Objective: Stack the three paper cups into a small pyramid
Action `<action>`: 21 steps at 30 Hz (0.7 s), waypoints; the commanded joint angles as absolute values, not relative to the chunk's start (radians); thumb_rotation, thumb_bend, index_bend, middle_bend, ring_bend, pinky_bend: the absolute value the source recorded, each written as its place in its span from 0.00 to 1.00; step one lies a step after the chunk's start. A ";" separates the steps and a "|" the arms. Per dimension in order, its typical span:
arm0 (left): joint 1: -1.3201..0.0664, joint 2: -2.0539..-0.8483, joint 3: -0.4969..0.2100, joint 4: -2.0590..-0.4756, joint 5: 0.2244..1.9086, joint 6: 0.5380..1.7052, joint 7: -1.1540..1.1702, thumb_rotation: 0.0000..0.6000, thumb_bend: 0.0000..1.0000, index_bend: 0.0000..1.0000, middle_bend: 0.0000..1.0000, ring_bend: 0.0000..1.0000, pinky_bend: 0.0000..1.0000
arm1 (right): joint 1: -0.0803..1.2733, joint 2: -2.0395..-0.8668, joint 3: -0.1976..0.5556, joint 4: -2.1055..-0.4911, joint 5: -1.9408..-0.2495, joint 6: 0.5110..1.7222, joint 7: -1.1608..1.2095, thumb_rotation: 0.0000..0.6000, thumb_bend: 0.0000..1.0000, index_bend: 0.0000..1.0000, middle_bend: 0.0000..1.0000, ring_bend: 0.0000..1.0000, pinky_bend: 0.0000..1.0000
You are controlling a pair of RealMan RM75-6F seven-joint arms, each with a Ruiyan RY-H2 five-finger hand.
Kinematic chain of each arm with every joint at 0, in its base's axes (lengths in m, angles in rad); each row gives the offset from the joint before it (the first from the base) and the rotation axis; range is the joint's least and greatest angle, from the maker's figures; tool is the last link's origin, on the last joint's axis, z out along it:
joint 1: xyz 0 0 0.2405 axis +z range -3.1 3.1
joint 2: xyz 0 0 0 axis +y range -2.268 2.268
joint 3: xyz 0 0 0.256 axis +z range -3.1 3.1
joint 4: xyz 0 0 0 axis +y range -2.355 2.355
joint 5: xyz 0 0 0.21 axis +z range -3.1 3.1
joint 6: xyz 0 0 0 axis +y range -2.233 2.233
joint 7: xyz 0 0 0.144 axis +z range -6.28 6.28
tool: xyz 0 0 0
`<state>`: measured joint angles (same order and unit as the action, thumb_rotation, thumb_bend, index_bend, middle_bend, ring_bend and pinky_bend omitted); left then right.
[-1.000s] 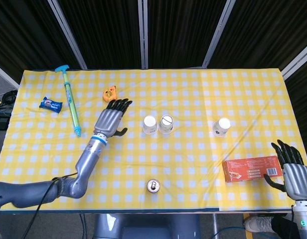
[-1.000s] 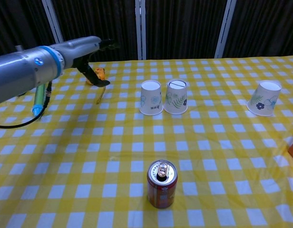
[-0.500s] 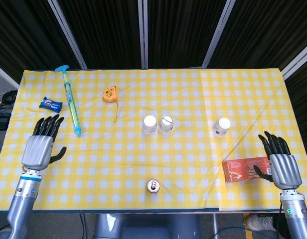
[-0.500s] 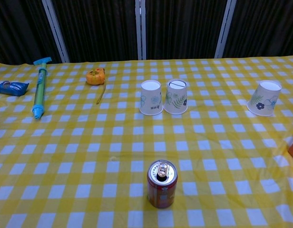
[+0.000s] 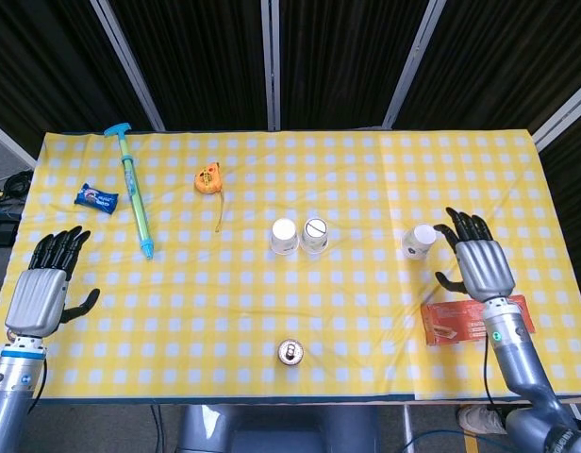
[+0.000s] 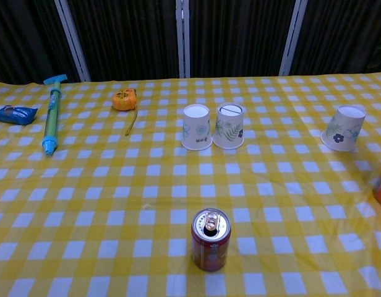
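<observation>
Two cups [image 5: 299, 236] stood touching as a base. The right hand [image 5: 483, 267], fingers spread and empty, hovered just beside the third cup [image 5: 420, 240], right of that pair; grasping it looked next.

We seem to be in a staged test area of a lab or studio, not a home. Black curtains [image 5: 206, 57] with pale metal posts [image 5: 272, 61] close off the back. The worktop [image 5: 366, 311] wears a yellow checked cloth, and on it lies an unrelated mix: a syringe [image 5: 135, 193], a tape measure [image 5: 207, 178], a can [image 6: 210, 239], a red box [image 5: 460, 321].
</observation>
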<state>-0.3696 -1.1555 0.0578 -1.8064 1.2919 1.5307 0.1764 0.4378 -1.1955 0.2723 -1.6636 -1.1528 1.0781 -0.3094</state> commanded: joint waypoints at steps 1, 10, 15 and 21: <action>-0.362 -1.149 0.051 -1.809 1.302 1.520 0.168 1.00 0.34 0.00 0.00 0.00 0.00 | 0.527 -1.245 0.304 -1.633 -1.024 0.993 -0.409 1.00 0.17 0.19 0.00 0.00 0.00; -0.342 -1.138 0.031 -1.811 1.327 1.497 0.153 1.00 0.34 0.00 0.00 0.00 0.00 | 0.628 -1.302 0.303 -1.543 -0.822 0.922 -0.516 1.00 0.17 0.19 0.00 0.00 0.00; -0.334 -1.135 0.018 -1.810 1.332 1.479 0.149 1.00 0.34 0.00 0.00 0.00 0.00 | 0.669 -1.323 0.297 -1.490 -0.737 0.900 -0.542 1.00 0.17 0.19 0.00 0.00 0.00; -0.324 -1.135 0.007 -1.815 1.351 1.466 0.154 1.00 0.34 0.00 0.00 0.00 0.00 | 0.721 -1.342 0.278 -1.403 -0.635 0.864 -0.590 1.00 0.18 0.23 0.00 0.00 0.00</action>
<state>-0.3252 -1.1353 0.0083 -1.8142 1.3494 1.4673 0.1531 0.7015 -1.3334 0.2861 -1.4264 -0.6646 0.8809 -0.5717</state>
